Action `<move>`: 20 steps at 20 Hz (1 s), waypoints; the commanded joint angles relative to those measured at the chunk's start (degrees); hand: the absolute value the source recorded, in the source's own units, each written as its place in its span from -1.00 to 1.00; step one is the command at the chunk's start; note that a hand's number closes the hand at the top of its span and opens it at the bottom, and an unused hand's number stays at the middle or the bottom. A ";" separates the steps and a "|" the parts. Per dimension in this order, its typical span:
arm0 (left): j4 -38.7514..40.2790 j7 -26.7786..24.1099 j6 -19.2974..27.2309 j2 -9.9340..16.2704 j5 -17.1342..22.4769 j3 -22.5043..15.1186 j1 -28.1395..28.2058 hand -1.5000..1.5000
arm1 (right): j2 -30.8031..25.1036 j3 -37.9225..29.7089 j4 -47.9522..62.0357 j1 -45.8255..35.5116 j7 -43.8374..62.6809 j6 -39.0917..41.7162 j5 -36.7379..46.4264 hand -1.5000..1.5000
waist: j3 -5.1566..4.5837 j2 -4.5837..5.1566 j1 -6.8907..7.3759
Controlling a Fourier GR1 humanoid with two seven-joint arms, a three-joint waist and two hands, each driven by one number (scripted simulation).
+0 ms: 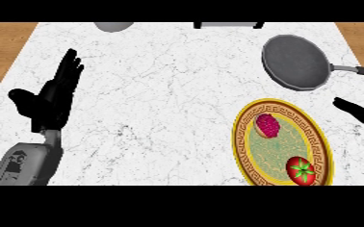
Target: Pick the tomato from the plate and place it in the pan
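Observation:
A red tomato (301,169) with a green stem lies on the near right part of a gold-rimmed plate (248,139) at the lower right. A dark grey pan (295,61) stands beyond the plate at the upper right, its handle pointing right. My left hand (51,101) rests open at the left, fingers straight and pointing up, far from the plate. Only a black tip of my right hand (350,108) shows at the right edge, between pan and plate, apart from the tomato.
A magenta, bumpy fruit (267,125) lies on the plate's far part. A grey round object (113,26) and a dark-framed item (227,25) sit at the counter's far edge. Wood shows beyond the marble counter's left and right edges.

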 commanded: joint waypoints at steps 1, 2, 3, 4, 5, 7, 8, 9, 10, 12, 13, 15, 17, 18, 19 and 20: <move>1.98 -3.14 -1.64 -1.23 -1.07 0.82 1.60 0.00 | 3.46 0.93 0.73 1.51 0.26 1.57 6.96 -1.00 | 0.00 0.00 -0.17; 0.83 -0.50 -1.34 -1.08 -0.87 1.14 -0.81 0.00 | 3.73 2.55 5.00 -3.09 0.89 1.42 8.64 -1.00 | 0.01 0.07 0.22; -1.87 -1.79 -2.09 -0.89 -0.08 1.58 3.76 0.00 | 4.43 3.41 7.49 -5.79 2.45 1.95 7.57 -1.00 | 0.00 0.07 0.65; 1.10 -4.03 -4.29 0.47 0.36 2.59 3.29 0.00 | 4.29 4.61 11.75 -4.76 -2.32 2.49 11.04 -1.00 | 0.02 0.16 0.67; 3.45 -1.04 -1.42 -2.43 -2.44 0.87 -1.88 0.00 | 4.94 1.72 10.02 -3.15 -2.89 4.04 10.44 -1.00 | 0.02 0.06 -0.14; -0.87 -1.60 -1.50 -1.70 -2.13 2.21 2.06 0.00 | 7.41 4.14 6.97 1.39 -3.93 4.07 14.00 -1.00 | 0.03 -0.06 -0.12; 0.15 -0.44 -2.36 -2.22 -2.11 2.54 0.45 0.00 | 6.67 1.38 10.72 -1.70 -5.53 7.21 12.53 -1.00 | 0.02 -0.01 -0.05; -1.73 1.51 -2.95 -0.74 -1.56 2.95 0.58 0.00 | 9.25 6.33 8.11 0.06 -3.94 5.10 15.51 -1.00 | 0.03 -0.03 0.03; 1.05 -0.47 -2.43 -2.31 -3.40 2.62 -0.02 0.00 | 7.64 2.51 11.42 -2.10 -6.59 8.77 13.84 -1.00 | 0.01 0.01 -0.06; -1.81 2.49 -2.85 -2.21 -2.88 3.35 -0.40 0.00 | 9.46 2.86 9.80 -3.30 -3.22 10.96 12.36 -1.00 | 0.01 -0.02 -0.03; -0.17 1.12 -2.73 -2.91 -2.99 3.33 -0.62 0.00 | 12.39 7.51 9.31 -2.43 -2.74 8.61 16.07 -1.00 | 0.01 0.01 -0.02; 0.25 0.06 -2.48 -3.69 -4.60 3.62 0.21 0.00 | 13.12 6.12 11.44 -1.93 -6.88 9.86 19.00 -1.00 | 0.02 0.00 -0.07; -0.03 1.63 -3.86 -3.53 -3.98 4.57 -1.41 0.00 | 12.05 3.60 10.17 -1.07 -7.47 12.87 18.91 -1.00 | 0.01 -0.02 -0.20; -0.35 0.17 -3.56 -3.97 -4.64 4.39 0.59 0.00 | 14.14 7.30 11.29 -4.72 -4.36 12.18 21.46 -1.00 | 0.01 0.01 0.08; 2.16 -2.43 -3.83 -4.75 -5.12 5.03 0.17 0.00 | 13.12 3.29 7.99 0.64 -7.69 13.22 20.84 -1.00 | 0.01 -0.03 -0.30; 0.69 0.09 -4.26 -4.02 -5.08 4.98 0.49 0.00 | 14.64 6.30 8.23 -1.69 -4.01 13.96 21.96 -1.00 | 0.00 -0.02 -0.09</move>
